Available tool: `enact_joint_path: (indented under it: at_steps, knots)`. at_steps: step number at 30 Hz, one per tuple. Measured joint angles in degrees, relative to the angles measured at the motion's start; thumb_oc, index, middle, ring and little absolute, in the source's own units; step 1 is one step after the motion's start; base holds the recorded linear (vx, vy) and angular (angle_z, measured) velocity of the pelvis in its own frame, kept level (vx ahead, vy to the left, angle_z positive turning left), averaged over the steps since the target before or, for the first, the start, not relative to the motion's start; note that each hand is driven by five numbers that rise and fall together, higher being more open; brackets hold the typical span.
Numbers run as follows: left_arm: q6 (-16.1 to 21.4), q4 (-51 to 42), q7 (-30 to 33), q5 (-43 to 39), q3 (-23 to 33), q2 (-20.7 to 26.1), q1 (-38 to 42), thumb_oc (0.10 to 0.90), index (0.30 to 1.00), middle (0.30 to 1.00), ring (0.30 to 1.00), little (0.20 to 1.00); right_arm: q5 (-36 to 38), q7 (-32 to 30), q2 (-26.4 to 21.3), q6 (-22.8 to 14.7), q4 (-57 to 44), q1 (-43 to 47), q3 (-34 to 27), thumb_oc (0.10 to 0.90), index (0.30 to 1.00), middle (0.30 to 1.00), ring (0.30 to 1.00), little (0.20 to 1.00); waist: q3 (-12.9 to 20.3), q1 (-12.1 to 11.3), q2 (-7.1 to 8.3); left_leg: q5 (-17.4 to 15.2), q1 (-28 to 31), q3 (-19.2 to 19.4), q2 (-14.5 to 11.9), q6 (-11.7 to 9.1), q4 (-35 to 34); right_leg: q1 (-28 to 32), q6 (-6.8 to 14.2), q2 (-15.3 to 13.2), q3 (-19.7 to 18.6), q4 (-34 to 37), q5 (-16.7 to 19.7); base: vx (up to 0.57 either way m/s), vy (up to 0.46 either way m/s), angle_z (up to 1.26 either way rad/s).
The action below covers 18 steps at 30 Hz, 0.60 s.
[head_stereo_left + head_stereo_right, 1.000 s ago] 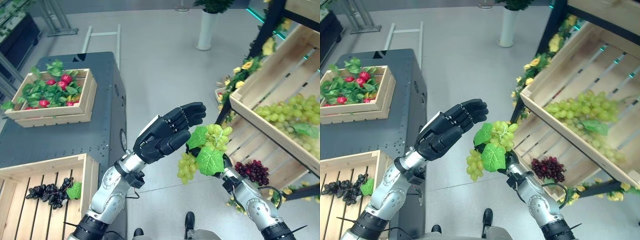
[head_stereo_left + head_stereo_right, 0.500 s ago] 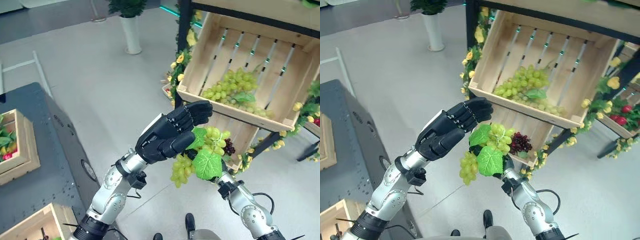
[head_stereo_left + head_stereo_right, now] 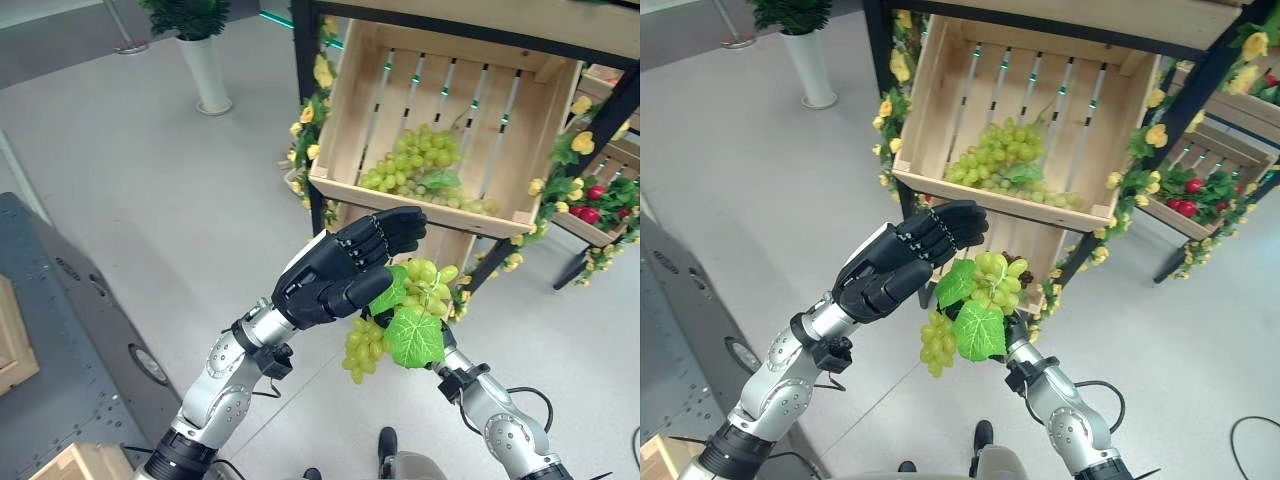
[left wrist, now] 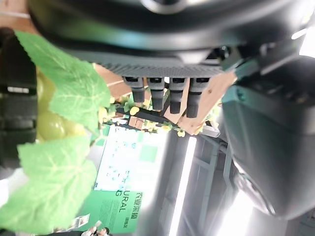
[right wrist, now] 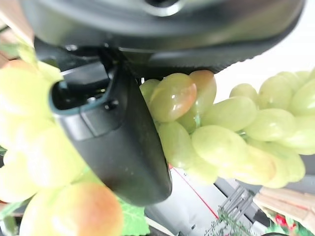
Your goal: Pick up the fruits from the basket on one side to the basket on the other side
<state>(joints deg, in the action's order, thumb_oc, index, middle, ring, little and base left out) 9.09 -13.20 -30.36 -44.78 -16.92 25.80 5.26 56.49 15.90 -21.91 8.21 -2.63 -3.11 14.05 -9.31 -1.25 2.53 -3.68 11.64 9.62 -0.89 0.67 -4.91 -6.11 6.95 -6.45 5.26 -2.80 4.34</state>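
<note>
Right hand (image 5: 115,147) curled round a bunch of green grapes (image 3: 405,315), thumb pressed across the fruit in the right wrist view; bunch held up in the air, leaves on it, hanging just beside and below the left hand. Left hand (image 3: 335,270) raised, palm turned toward the bunch, fingers (image 4: 160,93) straight and together, grasping nothing. Ahead and above, a tilted wooden crate (image 3: 350,140) on a dark-framed shelf (image 3: 304,100), holding a second bunch of green grapes (image 3: 415,165) with a leaf. Below it, partly hidden behind the held bunch, another crate with dark red grapes (image 3: 1020,272). Yellow flowers (image 3: 322,72) and greenery along the shelf posts. Further right, a lower crate with red fruit (image 3: 585,205). A white pot with a green plant (image 3: 200,55) on the grey floor at the back. Edge of a dark desk (image 3: 70,340) at lower left.
</note>
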Motion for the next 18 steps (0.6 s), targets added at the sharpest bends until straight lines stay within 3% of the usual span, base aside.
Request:
enact_joint_path:
  at_steps: [1, 7, 14, 18]
  knots:
    - [-0.35, 0.08, 0.23, 0.01, 0.09, -0.12, 0.01, 0.800, 0.900, 0.900, 0.900, 0.900, -0.20, 0.01, -1.07, 0.00, -0.03, 0.72, -0.03, 0.400, 0.300, 0.300, 0.300, 0.300, -0.01, -0.11, -0.17, 0.06, -0.20, 0.13, -0.65, -0.44, 0.02, 0.84, -0.99, 1.32, -0.49, 2.99, 1.69, 0.05, -0.192, -0.37]
    - [-0.72, 0.51, 0.93, -0.11, 0.54, -0.32, -0.23, 0.800, 0.900, 0.900, 0.900, 0.900, -0.16, 0.02, -4.32, 0.00, -0.07, 2.03, -2.38, 0.400, 0.300, 0.300, 0.300, 0.300, -0.01, 0.40, -0.27, -0.49, 1.32, 0.12, -4.13, -3.11, -0.01, 3.72, -2.89, 5.06, -1.52, 7.90, 3.66, 0.10, -0.189, -0.22]
    - [-1.47, 0.50, 0.47, -1.09, 0.36, -1.15, -0.50, 0.800, 0.900, 0.900, 0.900, 0.900, -0.45, -0.06, -4.70, -0.13, -2.13, 2.87, -4.63, 0.400, 0.300, 0.300, 0.300, 0.300, -0.01, 0.43, -0.64, -0.15, 1.07, -0.10, -5.01, -3.75, -0.06, 3.51, -4.18, 5.87, -1.33, 7.95, 3.51, 0.10, -0.080, 0.01]
    - [-3.93, 0.43, -2.30, 0.50, 0.90, -0.10, -0.42, 0.800, 0.900, 0.900, 0.900, 0.900, -2.30, -0.20, -6.60, -0.63, -4.99, 3.00, -4.99, 0.400, 0.300, 0.300, 0.300, 0.300, 0.05, 0.40, -0.77, -0.13, 0.83, -0.26, -4.79, -3.78, -0.12, 3.36, -4.02, 5.62, -1.35, 7.94, 3.72, 0.09, 0.021, 0.03]
